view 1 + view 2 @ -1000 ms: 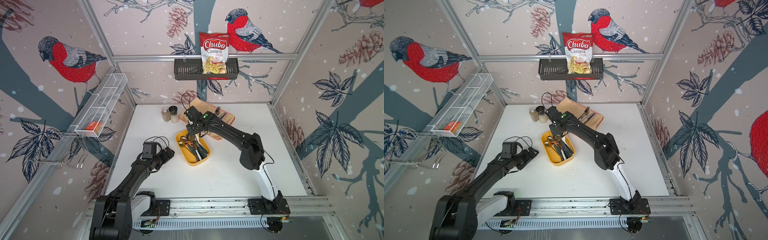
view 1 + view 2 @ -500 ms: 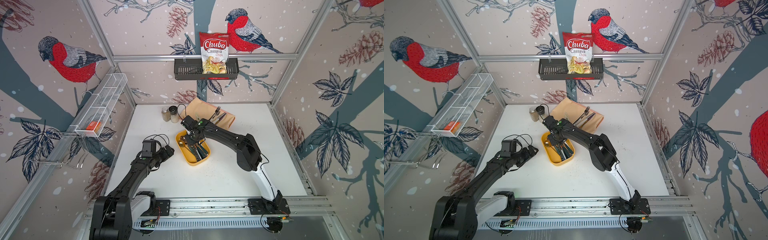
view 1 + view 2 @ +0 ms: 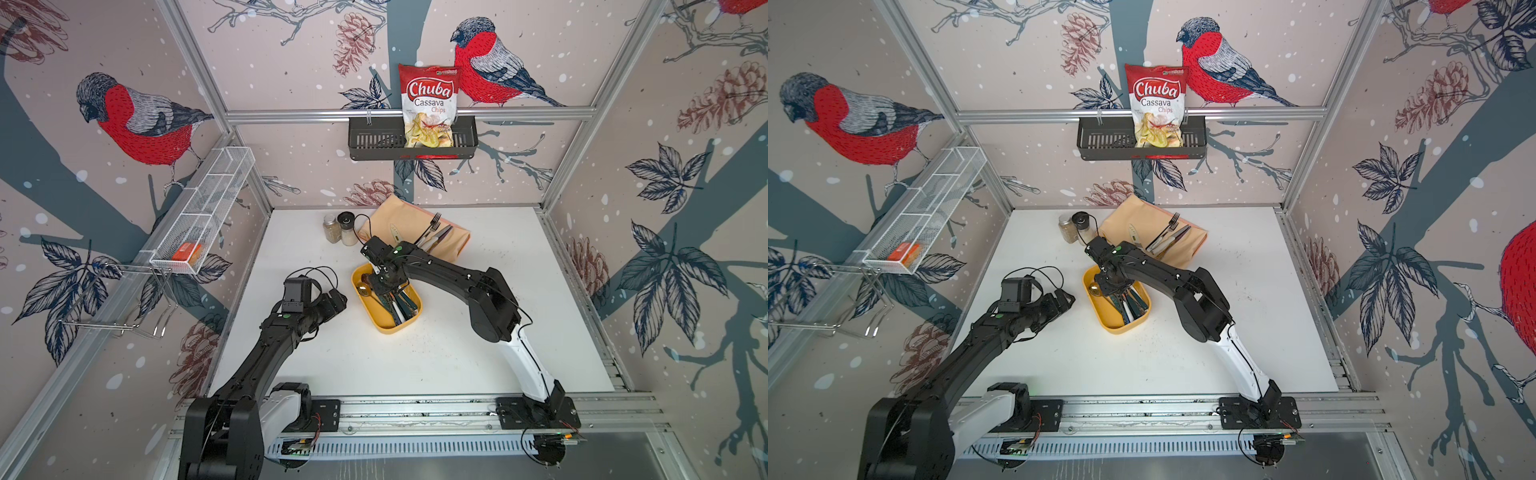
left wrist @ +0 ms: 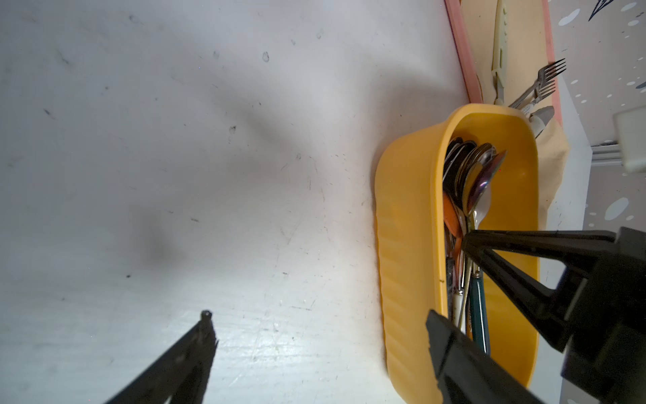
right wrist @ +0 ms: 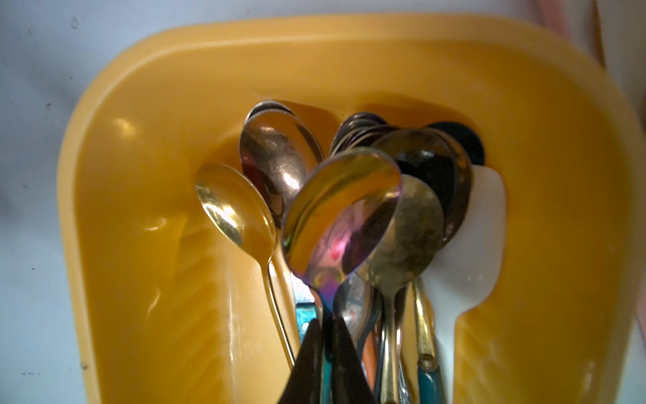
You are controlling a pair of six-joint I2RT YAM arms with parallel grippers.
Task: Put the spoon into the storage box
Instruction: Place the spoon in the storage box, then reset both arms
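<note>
The yellow storage box (image 3: 384,328) (image 3: 1117,326) lies mid-table and holds several spoons. My right gripper (image 3: 384,286) (image 3: 1113,286) reaches down into its far end. In the right wrist view the gripper (image 5: 327,323) is shut on the thin handle of an iridescent spoon (image 5: 341,217), whose bowl hovers just above the other spoons inside the box (image 5: 157,280). The left wrist view shows that spoon (image 4: 484,178) within the box wall (image 4: 409,245). My left gripper (image 3: 338,301) (image 3: 1067,300) (image 4: 318,314) hangs open and empty just left of the box.
A tan cloth (image 3: 399,220) with forks and a knife lies behind the box. Two shakers (image 3: 338,230) stand beside it. On the back wall hangs a black basket (image 3: 374,143) holding a chips bag. A white wire basket (image 3: 208,212) hangs on the left wall.
My right gripper has come forward and down from the box's far edge into the box, carrying the spoon. The left arm has risen slightly.
</note>
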